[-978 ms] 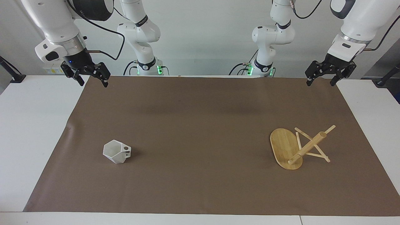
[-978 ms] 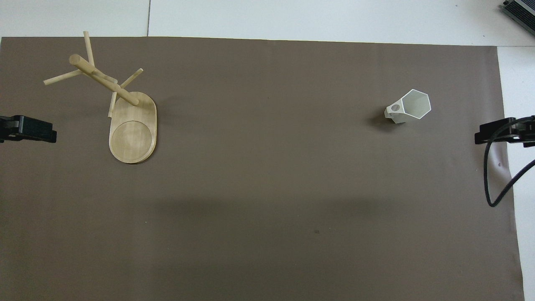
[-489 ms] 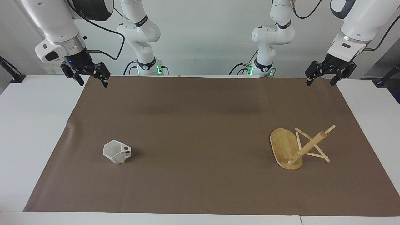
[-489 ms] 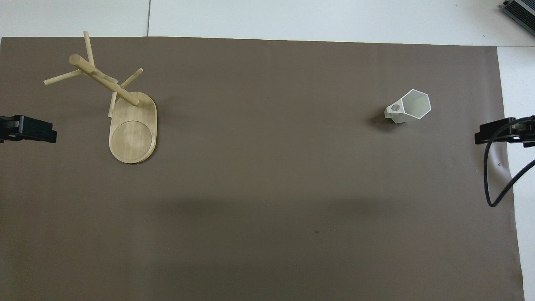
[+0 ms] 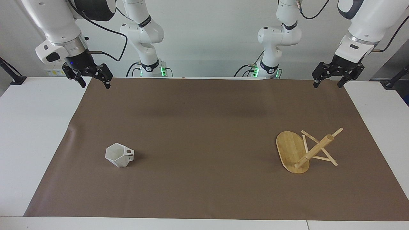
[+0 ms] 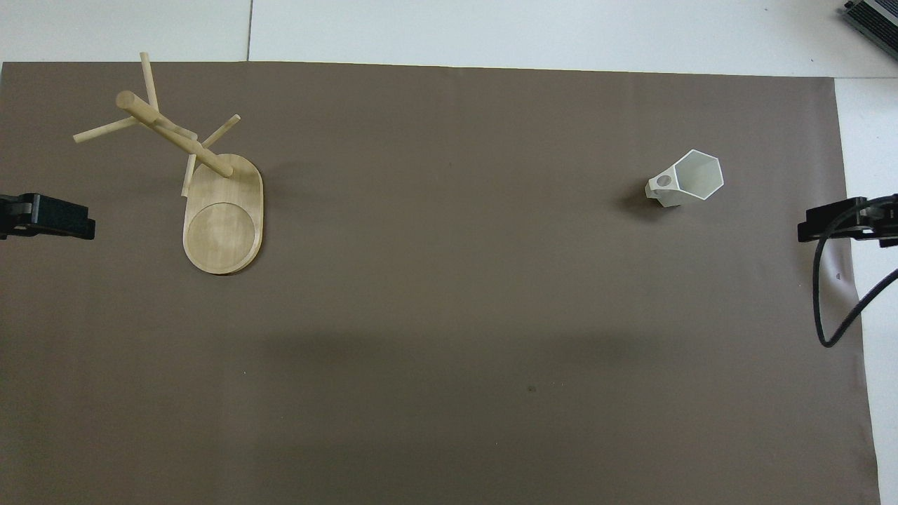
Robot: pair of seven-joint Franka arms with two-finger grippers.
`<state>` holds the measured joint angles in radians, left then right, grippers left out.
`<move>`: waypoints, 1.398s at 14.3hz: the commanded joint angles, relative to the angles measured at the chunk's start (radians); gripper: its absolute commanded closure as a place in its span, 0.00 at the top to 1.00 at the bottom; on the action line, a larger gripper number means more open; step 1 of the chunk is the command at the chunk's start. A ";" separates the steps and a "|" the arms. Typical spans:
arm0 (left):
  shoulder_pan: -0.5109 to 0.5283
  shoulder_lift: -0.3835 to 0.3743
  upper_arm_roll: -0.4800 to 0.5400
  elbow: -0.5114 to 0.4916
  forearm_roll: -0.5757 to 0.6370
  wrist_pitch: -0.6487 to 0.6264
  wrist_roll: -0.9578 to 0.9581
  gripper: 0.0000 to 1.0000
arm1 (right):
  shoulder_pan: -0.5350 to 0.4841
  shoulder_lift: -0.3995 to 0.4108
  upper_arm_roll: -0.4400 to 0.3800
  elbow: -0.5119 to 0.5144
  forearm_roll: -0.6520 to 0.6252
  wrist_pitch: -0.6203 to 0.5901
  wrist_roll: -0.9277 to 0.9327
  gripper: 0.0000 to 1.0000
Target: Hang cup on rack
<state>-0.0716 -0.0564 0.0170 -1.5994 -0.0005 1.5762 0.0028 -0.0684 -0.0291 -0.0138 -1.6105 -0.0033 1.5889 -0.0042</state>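
Nothing has moved since a second ago: both arms wait, cup and rack lie where they were. Biggest first, the white desk carries a brown paper mat. On it stands the light bamboo rack with oval base, thick post and thin pegs, our landmark, toward the left arm's end. High above the mat's corners hang the left tool and the right tool, each spread wide and empty. Smallest, the matte white faceted cup with a blocky, round-holed handle sits upright, well apart from the rack, toward the right arm's end. My advice: pinch the cup's wall, leaving the handle hole free for a peg.
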 commanded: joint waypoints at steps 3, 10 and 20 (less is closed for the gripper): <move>0.004 -0.022 0.000 -0.025 -0.007 0.004 -0.007 1.00 | -0.004 -0.015 0.000 -0.015 -0.009 -0.007 -0.016 1.00; 0.004 -0.022 0.000 -0.025 -0.007 0.004 -0.007 1.00 | -0.004 -0.015 0.000 -0.015 -0.009 -0.006 -0.025 1.00; 0.004 -0.022 0.000 -0.025 -0.007 0.004 -0.007 1.00 | -0.010 0.003 -0.008 -0.072 -0.007 0.227 -0.073 1.00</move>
<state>-0.0716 -0.0564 0.0170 -1.5994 -0.0005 1.5762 0.0027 -0.0717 -0.0261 -0.0181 -1.6527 -0.0033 1.7637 -0.0514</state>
